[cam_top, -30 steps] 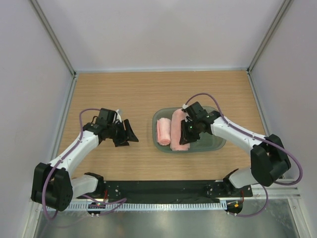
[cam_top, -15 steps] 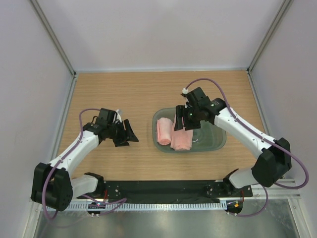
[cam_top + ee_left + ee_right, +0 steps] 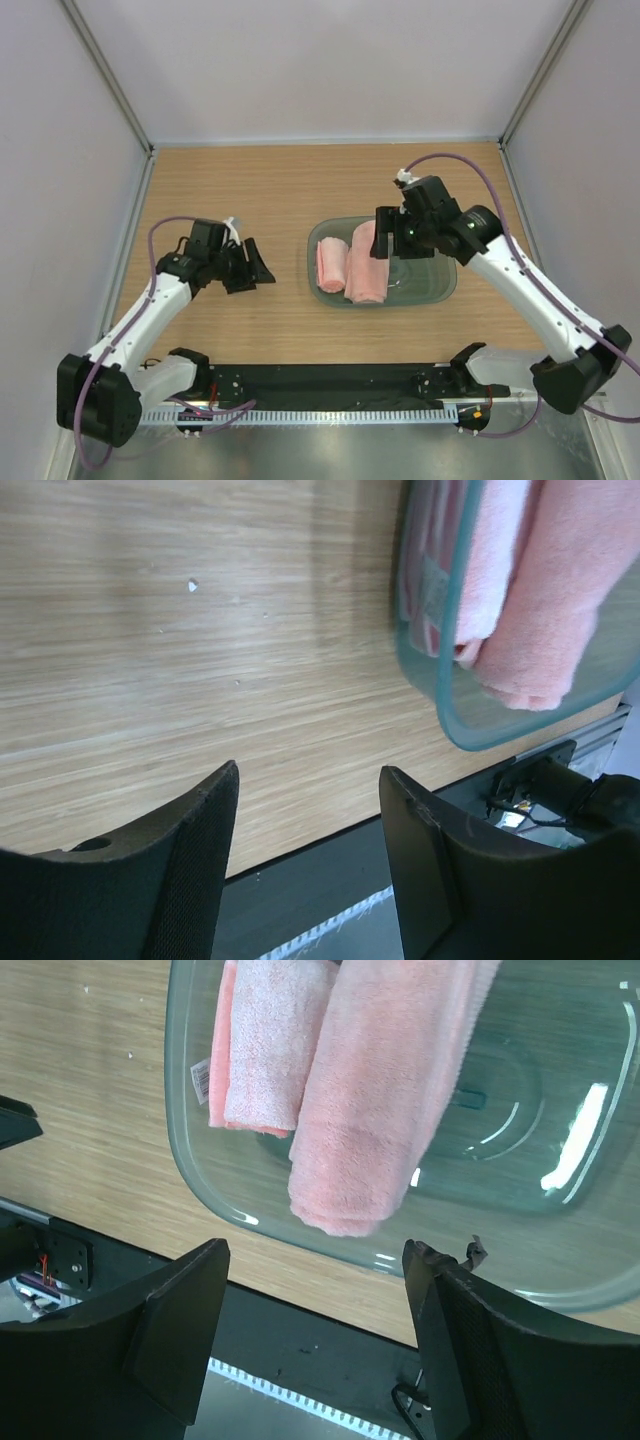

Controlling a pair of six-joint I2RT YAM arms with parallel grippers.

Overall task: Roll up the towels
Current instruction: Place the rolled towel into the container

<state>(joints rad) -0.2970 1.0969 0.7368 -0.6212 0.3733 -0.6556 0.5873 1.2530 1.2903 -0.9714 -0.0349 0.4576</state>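
**Top view.** The tray [image 3: 440, 288] is found right of centre on the table [image 3: 250, 190]. Two rolled towels lie in it, touching side by side: the small towel [image 3: 329, 266] at left, the long towel [image 3: 366, 268] at right. The right gripper [image 3: 393, 243] hangs over the long towel's upper end, its jaws apart and nothing held. The left gripper [image 3: 257, 268] is left of centre, well apart from the tray, spread and empty.

**Left wrist view.** Only bare table is seen between the fingers. The tray and towels sit at upper right.

**Right wrist view.** Both rolls are seen at the top of the frame, above the widely spread fingers, and neither is touched.

**Assessment.** Rolling is judged finished or nearly so. The next move calls for a clean lift of the right arm, so that the long roll is not snagged.
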